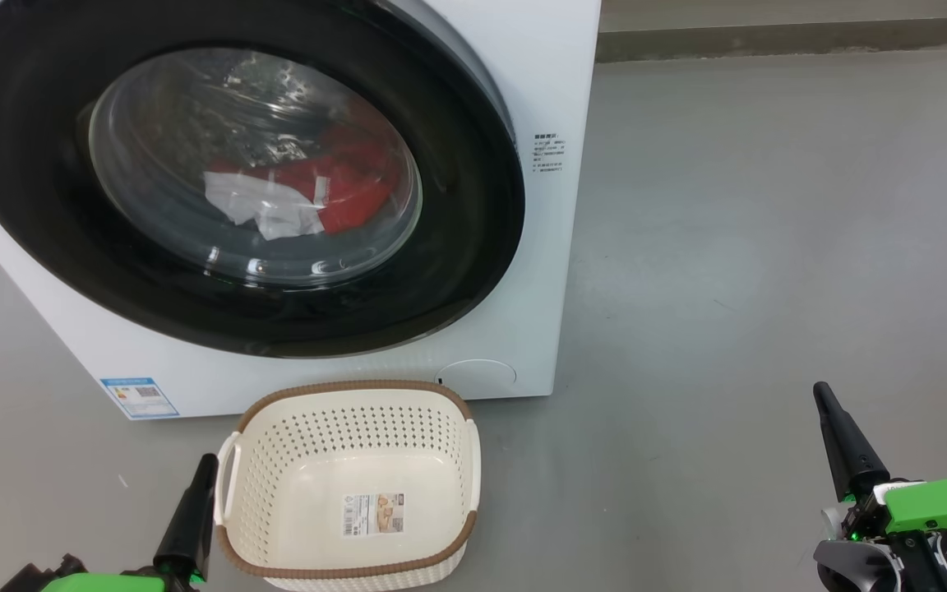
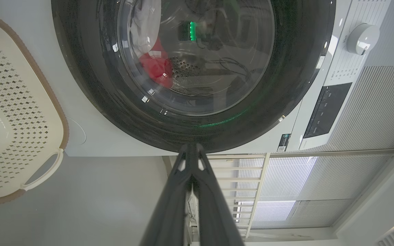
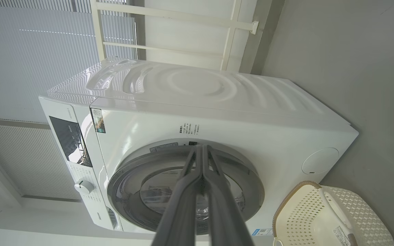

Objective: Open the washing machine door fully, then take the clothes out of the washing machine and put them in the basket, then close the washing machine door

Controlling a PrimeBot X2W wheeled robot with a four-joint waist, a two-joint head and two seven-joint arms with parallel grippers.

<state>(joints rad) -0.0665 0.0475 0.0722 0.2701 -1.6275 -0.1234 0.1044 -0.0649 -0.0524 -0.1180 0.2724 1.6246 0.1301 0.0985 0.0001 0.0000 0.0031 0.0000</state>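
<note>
As the left gripper [image 1: 204, 477] and right gripper [image 1: 827, 407] hung pressed together, one likely needed to hook the rim of the slightly open washing machine door [image 1: 30, 205].

the washing machine door [image 1: 457, 271] is cut off by the head view's top edge. the clothes [image 1: 342, 185] are partly veiled by glare on the glass. the print on the label sticker [image 1: 372, 515] inside the basket [image 1: 350, 386] and on the blue label [image 1: 139, 398] is too small to be read.
</note>
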